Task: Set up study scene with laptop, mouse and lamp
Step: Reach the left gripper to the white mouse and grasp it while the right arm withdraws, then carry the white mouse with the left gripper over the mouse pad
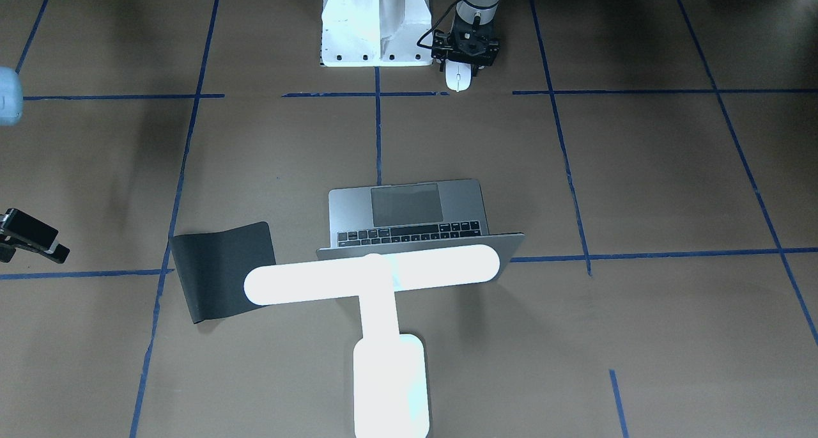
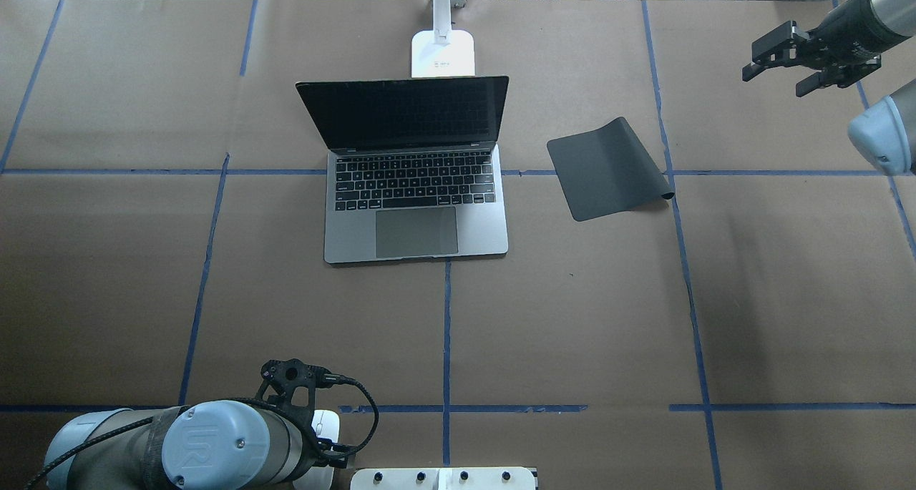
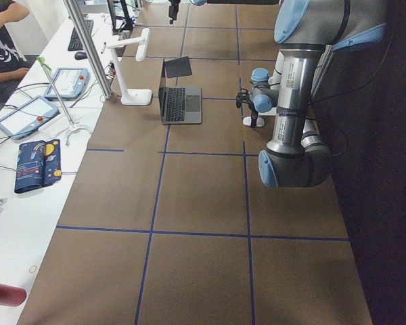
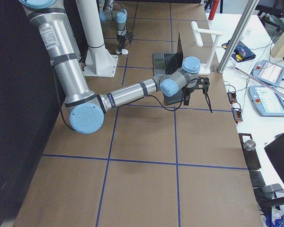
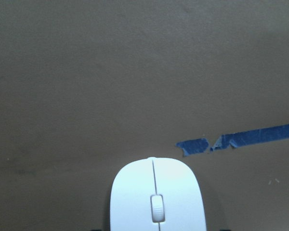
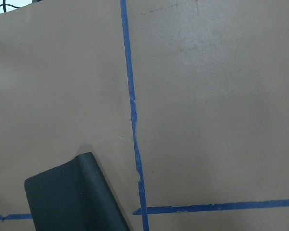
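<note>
The white mouse [image 1: 459, 78] lies on the table close to the robot's base, also in the overhead view [image 2: 326, 425]. My left gripper [image 1: 465, 59] sits right over its rear end. In the left wrist view the mouse [image 5: 156, 197] fills the bottom middle, with dark finger edges just off both its sides. The open grey laptop [image 2: 415, 189] stands mid-table with the glowing lamp [image 1: 377, 278] behind its lid. My right gripper [image 2: 783, 71] is open, empty, and raised at the far right.
A black mat [image 2: 608, 168] with a curled edge lies to the right of the laptop; its corner shows in the right wrist view [image 6: 72, 197]. The white robot pedestal [image 1: 374, 22] stands beside the mouse. Blue tape lines cross the brown table [image 2: 572, 318].
</note>
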You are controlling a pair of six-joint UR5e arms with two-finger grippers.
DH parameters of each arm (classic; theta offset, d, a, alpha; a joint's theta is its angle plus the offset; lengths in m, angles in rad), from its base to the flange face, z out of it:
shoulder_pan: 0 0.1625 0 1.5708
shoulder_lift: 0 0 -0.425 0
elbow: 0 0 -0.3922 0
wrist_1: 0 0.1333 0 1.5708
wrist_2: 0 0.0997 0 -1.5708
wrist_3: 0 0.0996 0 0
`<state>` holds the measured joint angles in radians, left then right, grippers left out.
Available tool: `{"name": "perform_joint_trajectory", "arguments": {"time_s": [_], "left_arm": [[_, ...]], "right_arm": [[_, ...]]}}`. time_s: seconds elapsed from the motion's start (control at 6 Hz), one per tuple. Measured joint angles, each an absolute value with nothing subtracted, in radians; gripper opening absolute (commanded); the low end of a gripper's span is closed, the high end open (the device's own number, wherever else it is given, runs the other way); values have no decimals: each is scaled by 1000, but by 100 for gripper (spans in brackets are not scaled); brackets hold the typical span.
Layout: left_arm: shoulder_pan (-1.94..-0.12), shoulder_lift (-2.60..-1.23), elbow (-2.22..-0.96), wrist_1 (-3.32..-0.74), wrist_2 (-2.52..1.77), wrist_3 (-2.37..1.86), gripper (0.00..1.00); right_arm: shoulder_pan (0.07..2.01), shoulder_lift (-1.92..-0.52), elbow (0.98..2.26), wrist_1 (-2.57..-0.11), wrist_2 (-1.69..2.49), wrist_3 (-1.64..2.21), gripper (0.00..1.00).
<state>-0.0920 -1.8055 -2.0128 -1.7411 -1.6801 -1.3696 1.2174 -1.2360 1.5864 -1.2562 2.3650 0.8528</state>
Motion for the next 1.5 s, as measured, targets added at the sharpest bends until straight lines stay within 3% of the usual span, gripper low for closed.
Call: {"name": "perform_joint_trajectory", "arguments": {"time_s": [0.17, 0.33, 1.0, 1.17, 1.5], "left_arm": [[-93, -1805, -2013, -1741, -1680, -1370, 33], [-95, -1805, -2018, -1739, -1681, -1370, 24], [-165, -1891, -2181, -1516, -1675, -1336, 9], [-206, -1969, -2151, -1515, -1676, -1291, 8], [-295, -2146, -1966, -1624, -1681, -1241, 8]], "right_arm": [[1218, -1235, 1587, -1256, 2366, 853, 100], [1217, -1233, 1587, -1256, 2367, 853, 100], [1218, -1234, 1621, -1266, 2370, 855, 100], [1219, -1238, 1639, -1269, 2371, 856, 100], [1222, -1240, 1658, -1271, 2372, 856, 100]]}}
